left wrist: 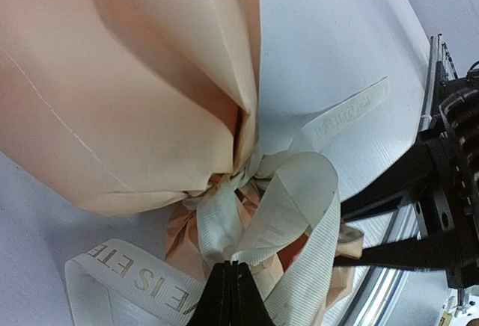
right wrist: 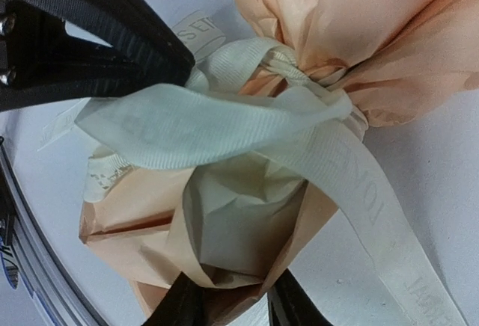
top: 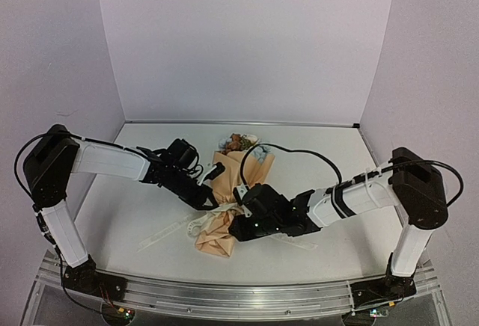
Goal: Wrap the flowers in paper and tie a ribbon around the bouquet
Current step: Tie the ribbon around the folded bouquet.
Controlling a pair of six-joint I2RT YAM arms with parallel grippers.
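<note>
- Left tool [left wrist: 232,272] has its tips pressed together right at the knot, apparently pinching a strand of the ribbon [left wrist: 299,191] where a loop curls round them.
- Right tool [right wrist: 233,303] stands with its jaws apart on either side of the crumpled narrow end of the paper [right wrist: 247,221]; I cannot tell whether they already bite on it.
- Bouquet [top: 224,199] lies at the centre of the counter [top: 120,214], with the flowers [top: 239,143] poking out of its wide end toward the top of the overhead view.
- Wrapping looks done, and the ribbon already cinches the paper's waist, so the step in hand is judged to be tying or tightening the knot.
- Next move likely calls for a steady hold on the paper end while the other tool draws its strand outward until the knot sets.
- One free ribbon tail [top: 165,232] trails toward the lower left of the overhead view, and loose loops crowd the knot, so a tool could catch the wrong strand or crush the paper.
</note>
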